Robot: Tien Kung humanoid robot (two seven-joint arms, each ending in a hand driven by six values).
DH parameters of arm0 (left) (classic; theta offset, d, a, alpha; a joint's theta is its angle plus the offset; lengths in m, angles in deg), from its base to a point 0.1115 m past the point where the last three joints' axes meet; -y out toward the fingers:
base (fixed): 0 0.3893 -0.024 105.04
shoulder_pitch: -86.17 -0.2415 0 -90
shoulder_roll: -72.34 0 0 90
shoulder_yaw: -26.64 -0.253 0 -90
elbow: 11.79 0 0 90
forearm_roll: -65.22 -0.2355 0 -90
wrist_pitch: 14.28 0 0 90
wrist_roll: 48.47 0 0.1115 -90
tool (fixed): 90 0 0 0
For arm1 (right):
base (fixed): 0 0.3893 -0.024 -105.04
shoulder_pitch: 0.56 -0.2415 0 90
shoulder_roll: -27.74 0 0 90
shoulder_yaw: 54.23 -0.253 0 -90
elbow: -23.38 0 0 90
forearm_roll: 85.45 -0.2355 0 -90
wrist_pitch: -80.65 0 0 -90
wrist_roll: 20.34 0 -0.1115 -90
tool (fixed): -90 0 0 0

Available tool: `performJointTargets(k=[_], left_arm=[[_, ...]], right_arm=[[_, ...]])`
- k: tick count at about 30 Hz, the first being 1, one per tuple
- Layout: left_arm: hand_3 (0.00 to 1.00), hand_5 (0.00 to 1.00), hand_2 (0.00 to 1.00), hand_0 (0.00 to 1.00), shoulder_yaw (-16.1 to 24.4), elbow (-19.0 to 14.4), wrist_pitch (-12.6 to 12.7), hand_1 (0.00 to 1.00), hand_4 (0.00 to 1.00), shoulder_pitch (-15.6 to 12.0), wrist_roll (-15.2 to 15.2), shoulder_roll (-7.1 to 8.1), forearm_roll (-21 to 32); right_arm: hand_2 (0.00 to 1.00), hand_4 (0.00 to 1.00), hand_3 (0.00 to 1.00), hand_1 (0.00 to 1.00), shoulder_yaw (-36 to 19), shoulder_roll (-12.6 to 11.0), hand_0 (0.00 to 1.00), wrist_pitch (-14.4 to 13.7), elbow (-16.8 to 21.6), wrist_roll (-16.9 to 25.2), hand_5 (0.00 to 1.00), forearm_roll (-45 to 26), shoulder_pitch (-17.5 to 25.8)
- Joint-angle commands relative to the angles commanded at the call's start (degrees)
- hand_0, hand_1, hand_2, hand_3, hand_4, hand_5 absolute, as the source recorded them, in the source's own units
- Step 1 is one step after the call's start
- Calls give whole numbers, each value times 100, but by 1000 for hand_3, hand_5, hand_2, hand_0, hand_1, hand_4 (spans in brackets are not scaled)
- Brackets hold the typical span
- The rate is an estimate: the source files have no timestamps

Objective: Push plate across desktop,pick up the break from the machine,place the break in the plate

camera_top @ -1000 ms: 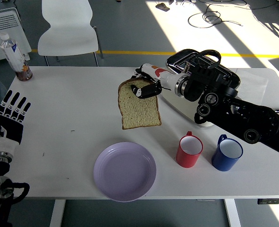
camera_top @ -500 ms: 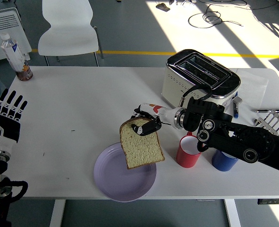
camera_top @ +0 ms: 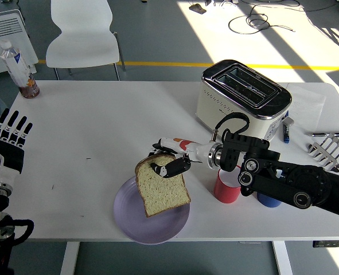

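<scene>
My right hand [camera_top: 164, 162] is shut on the top crust of a slice of bread [camera_top: 160, 188]. The slice hangs tilted over the lilac plate [camera_top: 130, 218] near the table's front edge, its lower corner close to the plate's surface; I cannot tell whether it touches. The cream and chrome toaster [camera_top: 244, 97] stands at the back right with both slots showing nothing. My left hand [camera_top: 7, 140] rests at the left edge with fingers spread, holding nothing.
A red mug [camera_top: 225, 188] and a blue mug [camera_top: 269, 199] stand behind my right forearm, right of the plate. A water bottle [camera_top: 17, 67] stands at the far left corner. A metal rack [camera_top: 331, 149] and a pen [camera_top: 286, 131] lie at the right. A white chair [camera_top: 82, 35] stands beyond the table.
My right hand has carried the bread from beside the toaster down and toward the front, ending over the plate. The left hand has barely shifted.
</scene>
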Motion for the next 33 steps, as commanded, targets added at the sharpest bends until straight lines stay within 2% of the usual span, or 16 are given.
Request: performJointTargets(k=[7,10,11,15,16,17,22,23,28,29,33], left_arm=[[803,998,829,795,-8,16,1,805,471,8,2,-27,0],[803,998,829,795,-8,2,4,805,471,3,1,-20,-8],[802,998,829,795,-8,2,4,805,470,3,1,-18,-7],[802,998,829,795,12,9,12,805,470,-2,9,-26,-6],[802,998,829,795,-2,1,10,805,470,13,7,-43,20],[800,998,829,795,-5,-7,7,805,469,36,8,-66,17],[800,998,829,795,-15,-2,5,805,469,82,11,-125,2],[800,998,829,795,-16,1,5,805,467,76,11,-125,1],[800,998,829,795,14,14,10,805,467,50,20,-113,3],[799,998,829,795,22,13,11,805,465,49,24,-112,4],[799,998,829,795,21,19,10,805,465,58,34,-126,3]], right_arm=[[529,325,559,497,1,64,497,-85,-159,189,225,45,64],[529,325,559,497,63,4,497,-135,-269,226,225,-37,102],[558,343,603,544,70,-2,527,-140,-283,230,229,-46,105],[558,343,603,544,52,8,527,-217,-401,303,229,-129,145],[558,343,603,544,43,3,527,-224,-432,311,229,-167,159],[587,386,635,577,49,-5,553,-216,-459,318,252,-208,171],[587,386,635,577,56,-7,553,-165,-519,345,252,-239,231],[625,420,755,605,57,0,583,-158,-524,358,257,-248,237],[625,420,755,605,35,34,583,-184,-522,524,257,-269,254],[722,529,885,690,24,44,681,-213,-515,597,280,-278,259],[722,529,885,690,-16,82,681,-240,-507,795,280,-239,263]])
